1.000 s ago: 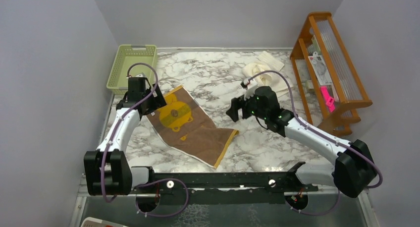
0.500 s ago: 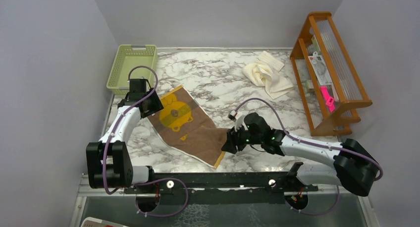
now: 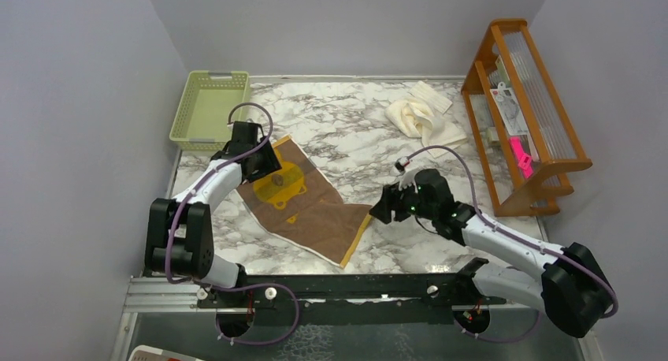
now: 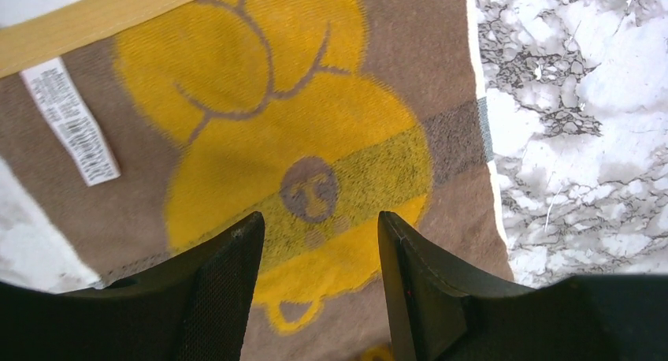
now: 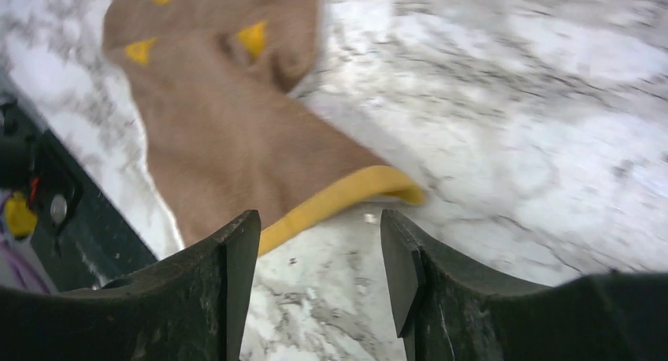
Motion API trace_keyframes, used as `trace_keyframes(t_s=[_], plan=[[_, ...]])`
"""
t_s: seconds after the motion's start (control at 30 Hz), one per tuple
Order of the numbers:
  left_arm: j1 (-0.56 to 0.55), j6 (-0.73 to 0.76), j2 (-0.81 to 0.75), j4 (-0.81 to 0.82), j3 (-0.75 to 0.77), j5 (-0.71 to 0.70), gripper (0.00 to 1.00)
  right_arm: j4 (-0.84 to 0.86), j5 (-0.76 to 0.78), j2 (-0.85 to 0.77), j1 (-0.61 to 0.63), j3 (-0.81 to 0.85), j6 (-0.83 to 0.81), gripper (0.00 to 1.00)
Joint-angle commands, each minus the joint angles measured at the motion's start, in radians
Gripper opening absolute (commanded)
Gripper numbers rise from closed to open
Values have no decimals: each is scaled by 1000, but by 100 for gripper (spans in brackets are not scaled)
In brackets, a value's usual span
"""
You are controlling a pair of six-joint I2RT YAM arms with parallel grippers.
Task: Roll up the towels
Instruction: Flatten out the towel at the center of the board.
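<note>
The brown towel (image 3: 311, 207) lies spread on the table (image 3: 354, 136), rucked near its middle. Over its yellow figure hovers the left gripper (image 4: 319, 227), jaws parted, empty. Beside its yellow-bordered end hangs the right gripper (image 5: 319, 227), likewise. The cream towel (image 3: 417, 117) lies crumpled well apart.

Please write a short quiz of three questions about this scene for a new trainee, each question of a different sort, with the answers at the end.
1. True or false: the cream towel lies bunched on the table beside the wooden rack.
2. What lies directly under the left gripper? A) the brown towel, B) the cream towel, C) the wooden rack.
3. Are the jaws of the right gripper open or shut?

Key: 1 true. 2 A, over its yellow figure. 3 open, with nothing held between them.
</note>
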Motion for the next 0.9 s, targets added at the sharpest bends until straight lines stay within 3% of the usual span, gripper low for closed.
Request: trace_keyframes(t_s=[0.0, 0.1, 0.23, 0.3, 0.5, 0.87], plan=[[-50, -16, 87, 61, 94, -92, 57, -24, -114, 14, -136, -16, 74, 60], [-67, -7, 164, 72, 159, -121, 57, -47, -159, 79, -145, 22, 122, 67], [-80, 26, 262, 72, 253, -169, 57, -87, -164, 108, -159, 43, 236, 91], [-82, 39, 327, 73, 289, -195, 57, -89, -160, 104, -169, 39, 304, 97], [-112, 66, 445, 77, 368, -292, 57, -11, -172, 143, -188, 1, 465, 96], [-134, 90, 524, 80, 409, -335, 57, 179, -261, 298, -191, 1, 588, 80]])
